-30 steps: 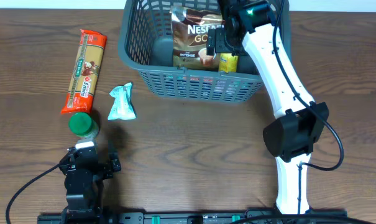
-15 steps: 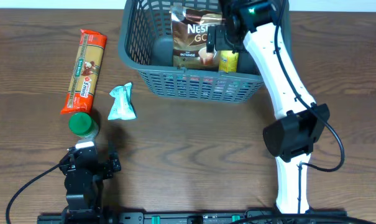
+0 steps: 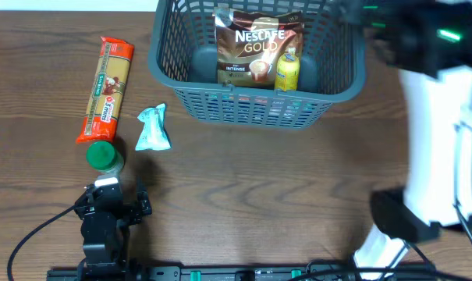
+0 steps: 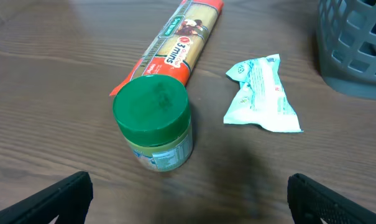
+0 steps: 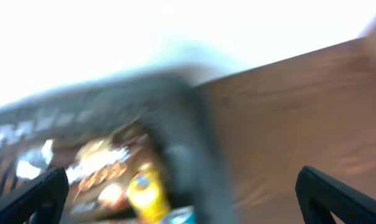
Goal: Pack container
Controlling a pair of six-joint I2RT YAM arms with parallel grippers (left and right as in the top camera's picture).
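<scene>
Robot lab bench: wood-grain table (image 3: 243, 187), mounting rail (image 3: 220, 274) along edge.

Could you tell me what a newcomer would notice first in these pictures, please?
The big grey basket at the far edge of the table draws the eye, with a coffee pouch and a yellow bottle standing inside. To its left, outside, sit a pasta pack, a green-lidded jar and a pale blue sachet. The white right arm shows as a blur at the right edge.
</scene>
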